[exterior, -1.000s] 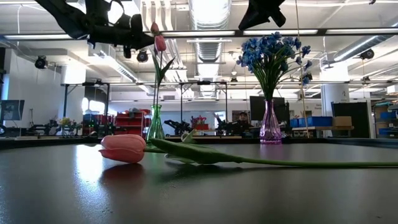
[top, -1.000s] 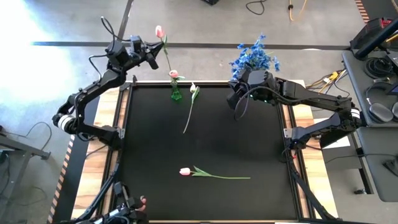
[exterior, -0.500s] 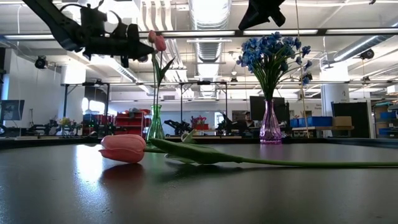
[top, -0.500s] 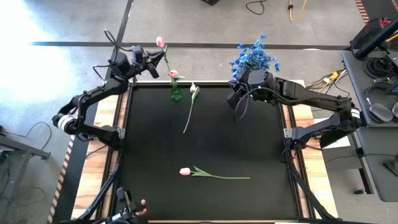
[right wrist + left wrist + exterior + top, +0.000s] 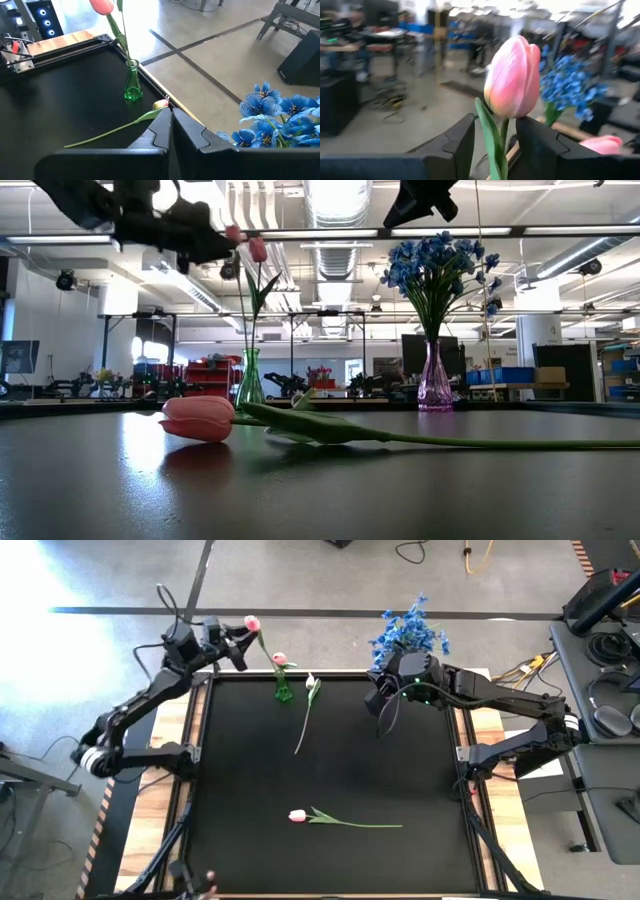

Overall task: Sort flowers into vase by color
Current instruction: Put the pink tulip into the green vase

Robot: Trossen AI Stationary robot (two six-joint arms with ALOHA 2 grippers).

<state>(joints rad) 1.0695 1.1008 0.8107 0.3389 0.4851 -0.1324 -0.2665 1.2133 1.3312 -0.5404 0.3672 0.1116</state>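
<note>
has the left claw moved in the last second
Yes. In the high view the left claw, now opening around a pink tulip, dropped down the picture, closer to the green vase.

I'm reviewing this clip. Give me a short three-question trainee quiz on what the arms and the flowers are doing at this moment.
1. True or false: the right gripper is shut and holds nothing.
2. The left gripper, raised at the table's far left corner, is opening around: A) a white tulip, B) a pink tulip with a green stem, C) a bunch of blue blossoms.
3. How many tulips lie flat on the black table?

Key: 1 true. 2 B. 3 two: the white long-stemmed tulip and the second pink tulip.
</note>
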